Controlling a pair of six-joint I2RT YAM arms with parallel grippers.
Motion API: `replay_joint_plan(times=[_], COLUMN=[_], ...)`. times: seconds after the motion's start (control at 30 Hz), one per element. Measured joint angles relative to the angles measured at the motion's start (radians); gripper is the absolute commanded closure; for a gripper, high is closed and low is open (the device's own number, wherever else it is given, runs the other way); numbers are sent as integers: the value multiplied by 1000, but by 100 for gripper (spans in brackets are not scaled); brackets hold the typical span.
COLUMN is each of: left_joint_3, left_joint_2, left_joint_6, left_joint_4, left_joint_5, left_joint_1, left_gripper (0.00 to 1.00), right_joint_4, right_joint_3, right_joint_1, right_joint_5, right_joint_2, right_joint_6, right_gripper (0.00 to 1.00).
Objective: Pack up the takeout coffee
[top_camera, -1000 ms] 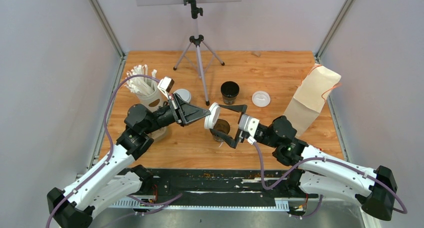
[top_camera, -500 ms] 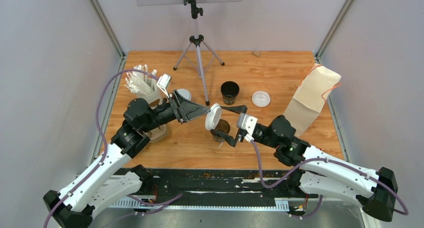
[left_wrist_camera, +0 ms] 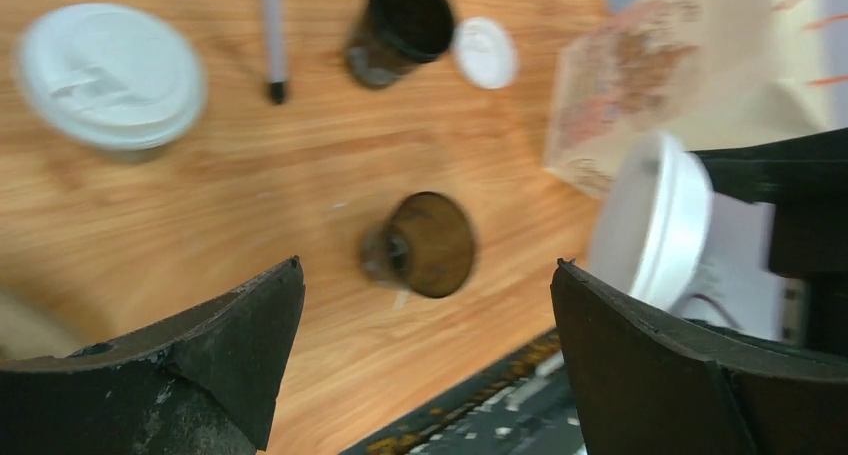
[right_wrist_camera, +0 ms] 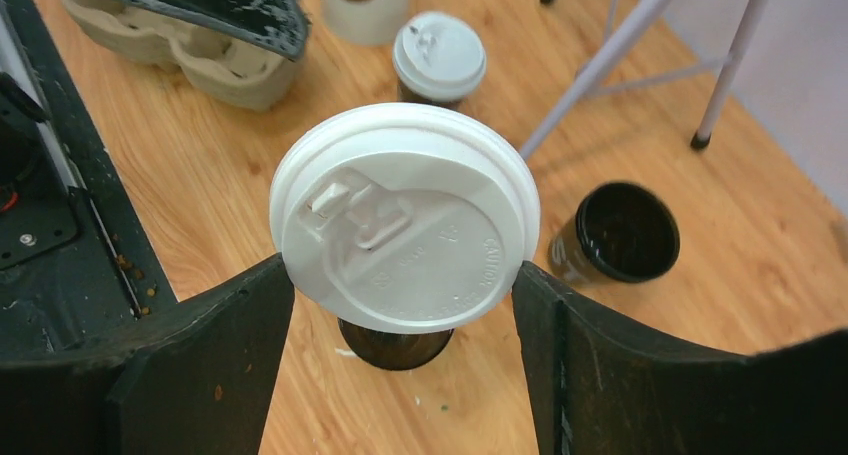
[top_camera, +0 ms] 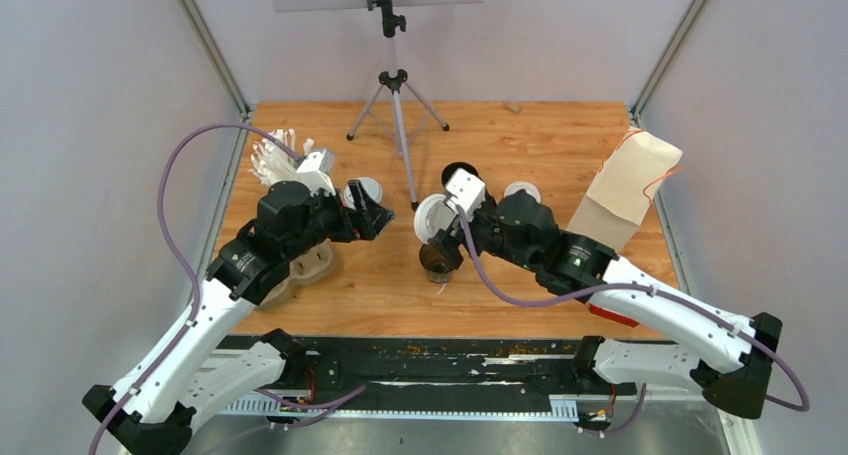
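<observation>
Wooden tabletop (top_camera: 550,135) — lid (right_wrist_camera: 405,220) now clamped in right claw (right_wrist_camera: 402,285) alone; left claw (left_wrist_camera: 425,280) newly apart.

place: robot lab | cues: panelled booth walls (top_camera: 100,125), camera tripod (top_camera: 399,115)

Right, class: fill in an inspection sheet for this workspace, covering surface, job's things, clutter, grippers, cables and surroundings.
Surface: wooden table, a few pale specks by the front open cup.
Job's things: lidded cup upright; front open cup and rear open cup both unlidded; loose lid flat on the table.
Clutter: cup of straws, pulp carrier, paper bag, tripod.
Grippers: left gripper open, empty; right gripper shut on the held lid, over the front open cup.
Cables: a purple cable loops off the left arm, another on the right arm.
Surroundings: grey walls, metal frame posts.
</observation>
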Motion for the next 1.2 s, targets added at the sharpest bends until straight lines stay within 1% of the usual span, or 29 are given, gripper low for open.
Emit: replay_joint_plan(times=[0.13, 0.23, 0.4, 0.53, 0.67, 0.8, 1.0, 1.2], left_joint_3=[-14, -57, -117, -155, -175, -176, -178, -185], left_joint_2=[-42, -140, -299, -365, -388, -406, -412, -408], left_joint_6=[82, 131, 181, 198, 204, 212, 219, 221], left_joint_4=[-117, -165, -175, -182, -209, -220, -219, -219], left_joint_5=[-158, -248, -320, -346, -357, -360, -360, -359], left_joint_1=[8, 8, 8, 8, 8, 8, 8, 8], left_gripper=[0, 0, 0, 0, 0, 0, 0, 0], right_joint_4=[-191, -316, -496, -604, -682, -722, -773, -787], right_joint_3=[141, 214, 328, 413, 492, 543, 570, 570], right_joint_1=[0, 0, 0, 0, -3, -23, -61, -80], right_joint_5=[58, 72, 70, 63, 63, 53, 31, 12], right_joint_2=[136, 237, 431, 571, 650, 698, 761, 779], right_joint_6=[84, 138, 206, 236, 245, 244, 244, 244], right_gripper=[23, 23, 23, 22, 22, 21, 20, 20])
